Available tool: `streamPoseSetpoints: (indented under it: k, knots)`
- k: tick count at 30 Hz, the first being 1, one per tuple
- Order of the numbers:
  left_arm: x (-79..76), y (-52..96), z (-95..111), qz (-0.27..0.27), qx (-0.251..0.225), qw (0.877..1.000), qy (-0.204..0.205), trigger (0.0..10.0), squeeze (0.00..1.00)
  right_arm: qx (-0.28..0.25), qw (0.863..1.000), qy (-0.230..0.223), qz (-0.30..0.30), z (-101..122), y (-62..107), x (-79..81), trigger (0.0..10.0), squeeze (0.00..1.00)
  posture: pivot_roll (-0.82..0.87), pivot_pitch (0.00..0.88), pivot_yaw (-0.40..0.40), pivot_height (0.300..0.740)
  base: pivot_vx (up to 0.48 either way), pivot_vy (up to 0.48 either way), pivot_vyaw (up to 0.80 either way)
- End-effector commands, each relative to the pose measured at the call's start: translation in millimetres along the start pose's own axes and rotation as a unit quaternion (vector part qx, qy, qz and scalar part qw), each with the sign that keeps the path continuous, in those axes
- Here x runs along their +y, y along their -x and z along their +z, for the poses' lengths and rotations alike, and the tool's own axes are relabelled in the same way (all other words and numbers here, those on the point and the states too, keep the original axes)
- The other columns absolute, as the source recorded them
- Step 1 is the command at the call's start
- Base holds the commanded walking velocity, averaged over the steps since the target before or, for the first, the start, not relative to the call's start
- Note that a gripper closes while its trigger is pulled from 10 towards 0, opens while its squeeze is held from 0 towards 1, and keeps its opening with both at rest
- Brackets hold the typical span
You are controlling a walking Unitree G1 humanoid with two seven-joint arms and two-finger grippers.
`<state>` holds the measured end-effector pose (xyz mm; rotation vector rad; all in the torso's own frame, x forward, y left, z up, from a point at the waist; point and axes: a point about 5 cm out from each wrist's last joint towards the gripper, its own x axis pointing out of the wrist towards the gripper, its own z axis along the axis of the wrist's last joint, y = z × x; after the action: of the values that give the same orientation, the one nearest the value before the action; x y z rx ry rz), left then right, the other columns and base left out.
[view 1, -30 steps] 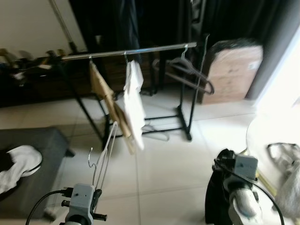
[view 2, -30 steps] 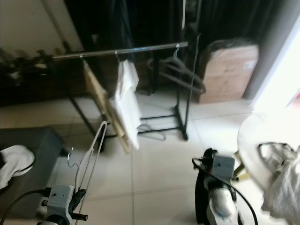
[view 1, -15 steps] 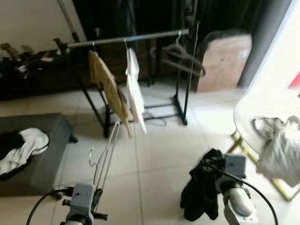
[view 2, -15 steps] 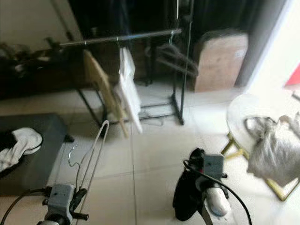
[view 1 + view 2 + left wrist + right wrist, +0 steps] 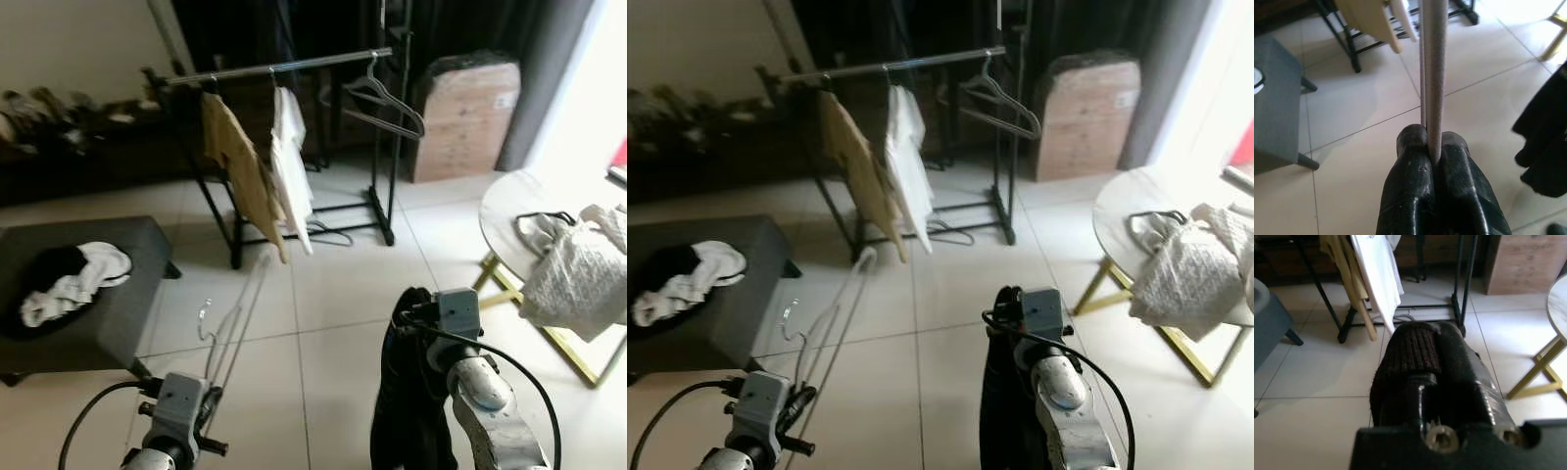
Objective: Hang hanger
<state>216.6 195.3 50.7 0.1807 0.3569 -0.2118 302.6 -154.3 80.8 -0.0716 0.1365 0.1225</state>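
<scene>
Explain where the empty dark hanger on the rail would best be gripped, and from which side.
Judging by its pose, the dark hanger is best gripped on its sloping shoulder arm near the hook, from the open floor side of the clothes rack. It hangs alone at the rail's right end, apart from the white garment, so that side looks unobstructed.

The dark garment (image 5: 1415, 357) draped over the right fingers hides their tips, the pale hanger (image 5: 1430, 73) runs past the frame edge beyond the left fingers (image 5: 1410, 161), its hook unseen there.
</scene>
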Motion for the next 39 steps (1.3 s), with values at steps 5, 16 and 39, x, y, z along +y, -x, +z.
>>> streamPoseSetpoints:
  k: [5,16,39]
  knots:
    - [7.0,-7.6,35,-0.067,-0.036,0.995,-0.062,10.0,0.0,-0.02,0.999,-0.02,-0.034,19,-16.6,3.5,10.0,0.0,-0.09,0.131,0.058,0.74,0.0,0.0,0.0]
    - [-4.6,-5.5,56,-0.197,-0.038,0.975,-0.092,10.0,0.0,-0.035,0.992,-0.03,-0.119,27,-23.1,-13.1,10.0,0.0,-0.11,0.078,0.051,0.74,0.0,0.0,0.0]
    - [-22.0,2.7,55,-0.461,0.117,0.863,-0.17,10.0,0.0,0.121,0.962,-0.02,-0.244,1,-40.7,-36.5,10.0,0.0,-0.12,0.095,0.105,0.74,0.0,0.0,0.0]
